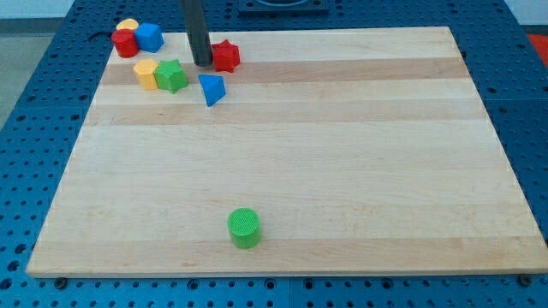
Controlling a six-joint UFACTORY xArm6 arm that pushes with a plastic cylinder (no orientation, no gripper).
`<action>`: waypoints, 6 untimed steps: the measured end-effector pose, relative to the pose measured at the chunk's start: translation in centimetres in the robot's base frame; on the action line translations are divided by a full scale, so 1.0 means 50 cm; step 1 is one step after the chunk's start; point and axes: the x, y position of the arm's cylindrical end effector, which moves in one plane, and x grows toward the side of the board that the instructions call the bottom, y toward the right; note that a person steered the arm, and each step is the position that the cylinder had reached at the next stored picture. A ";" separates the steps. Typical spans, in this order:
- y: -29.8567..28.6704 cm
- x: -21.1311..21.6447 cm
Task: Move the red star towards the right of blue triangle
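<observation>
The red star [226, 56] lies near the view's top left on the wooden board [342, 171]. My tip [202, 63] is right at the star's left side, touching or nearly touching it. The blue triangle [211, 89] lies just below the tip and the star, slightly to the star's left.
A green star [171, 76] and a yellow block [146, 74] sit left of the blue triangle. A red block [125, 43], a yellow block [128, 26] and a blue block [150, 37] cluster at the top left corner. A green cylinder [244, 228] stands near the view's bottom.
</observation>
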 end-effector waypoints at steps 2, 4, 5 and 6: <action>-0.059 -0.054; 0.070 -0.040; 0.186 0.061; 0.216 0.066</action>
